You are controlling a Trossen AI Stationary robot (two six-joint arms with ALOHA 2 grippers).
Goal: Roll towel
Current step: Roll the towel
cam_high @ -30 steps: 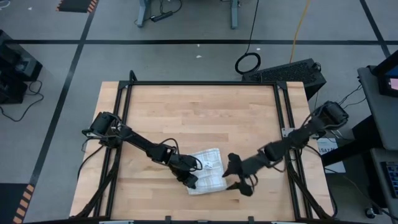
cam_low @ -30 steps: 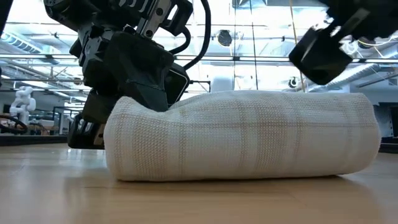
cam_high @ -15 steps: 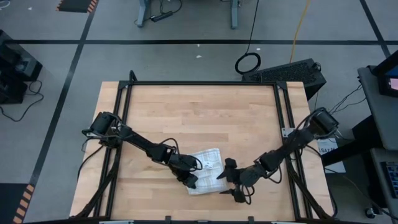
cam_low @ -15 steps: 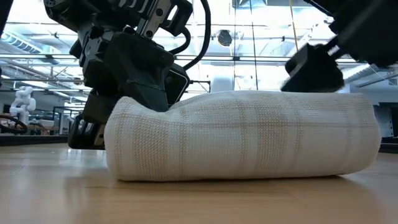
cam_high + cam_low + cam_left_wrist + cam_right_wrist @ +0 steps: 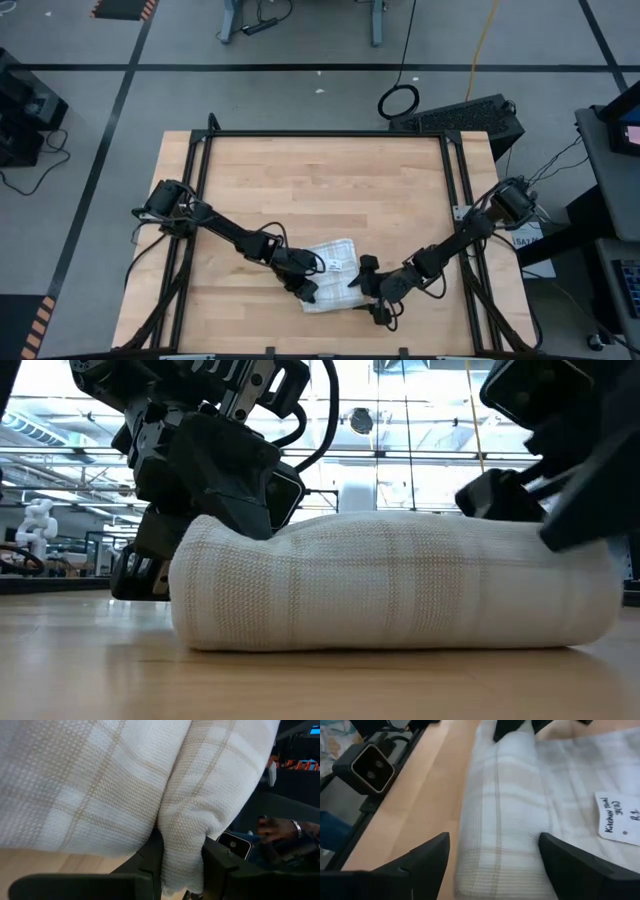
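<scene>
The white towel [image 5: 330,275] with a tan grid check lies on the wooden table near its near edge. Its near part is rolled into a thick roll [image 5: 390,580], and its far part lies flat with a white label [image 5: 620,817] on top. My left gripper [image 5: 305,290] is shut on the roll's left end. My right gripper [image 5: 368,297] is open at the roll's right end. Its two fingers [image 5: 420,862] stand on either side of the roll [image 5: 495,835]; I cannot tell whether they touch it. My left gripper pinches a bulging fold of cloth [image 5: 182,855] at the roll's left end between its two fingers. It comes in low, slanting from the table's far left. The roll rests on the table [image 5: 300,670].
A small black camera box [image 5: 367,767] sits at the table's near edge, close to the roll. Black frame rails [image 5: 200,200] run along the table's left and right sides. Bare wood [image 5: 320,190] lies on the far half of the table.
My right gripper has gone toward the table's left edge and down to the roll's right end, staying open; its fingers now stand on either side of the roll. The towel and my left gripper have kept still.
</scene>
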